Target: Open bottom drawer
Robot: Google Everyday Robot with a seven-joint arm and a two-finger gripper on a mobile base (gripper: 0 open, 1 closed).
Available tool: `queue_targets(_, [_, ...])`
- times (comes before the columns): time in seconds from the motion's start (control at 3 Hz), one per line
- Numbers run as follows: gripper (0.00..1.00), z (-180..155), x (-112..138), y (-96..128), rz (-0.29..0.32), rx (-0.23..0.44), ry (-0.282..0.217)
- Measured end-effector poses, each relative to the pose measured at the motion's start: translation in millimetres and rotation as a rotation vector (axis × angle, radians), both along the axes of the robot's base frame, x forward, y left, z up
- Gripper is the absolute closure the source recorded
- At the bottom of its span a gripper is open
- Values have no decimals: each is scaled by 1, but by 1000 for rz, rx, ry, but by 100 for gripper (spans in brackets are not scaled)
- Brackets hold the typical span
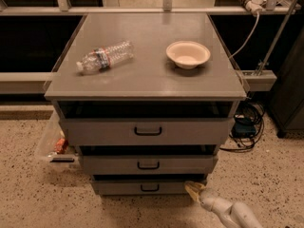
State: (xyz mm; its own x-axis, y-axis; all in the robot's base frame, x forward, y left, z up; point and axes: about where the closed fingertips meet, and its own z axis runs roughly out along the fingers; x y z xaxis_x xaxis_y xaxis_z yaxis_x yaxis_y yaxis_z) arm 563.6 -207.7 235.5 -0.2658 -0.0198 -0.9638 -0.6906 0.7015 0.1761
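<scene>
You have one grey cabinet (142,82) with three drawer fronts stacked below its top, each with one black loop handle and a dark gap above it. On the cabinet's top lie one clear plastic bottle (105,57) on its side, toward the left edge, and one shallow bowl (188,54) upright toward the right, well apart from each other. On the floor (28,198) at the cabinet's left side sits one clear plastic bin (50,141), touching or just beside it; at its right side a tangle of cables (247,127) lies on the floor. The speckled floor in front of the cabinet is open. The bottom drawer (118,187) is the lowest front of the cabinet, its handle (150,188) at mid-width. Your one gripper (194,190) sits at the right end of that front, low near the floor, right of the handle and apart from it. It is partly open; you cannot tell whether it touches the front. Its pale arm (228,213) trails away from the cabinet toward the lower right.
</scene>
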Motion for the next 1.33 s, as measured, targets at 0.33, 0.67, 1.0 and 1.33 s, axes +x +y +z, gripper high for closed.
queue_targets(0.33, [12,6,8,-4,21,-68,-13])
queue_targets(0.67, [0,13,20,-11,44,-137,-41])
queue_targets(1.0, [0,13,20,-11,45,-137,-41])
queue_targets(1.33, [0,6,16,-2,41,-96,-20])
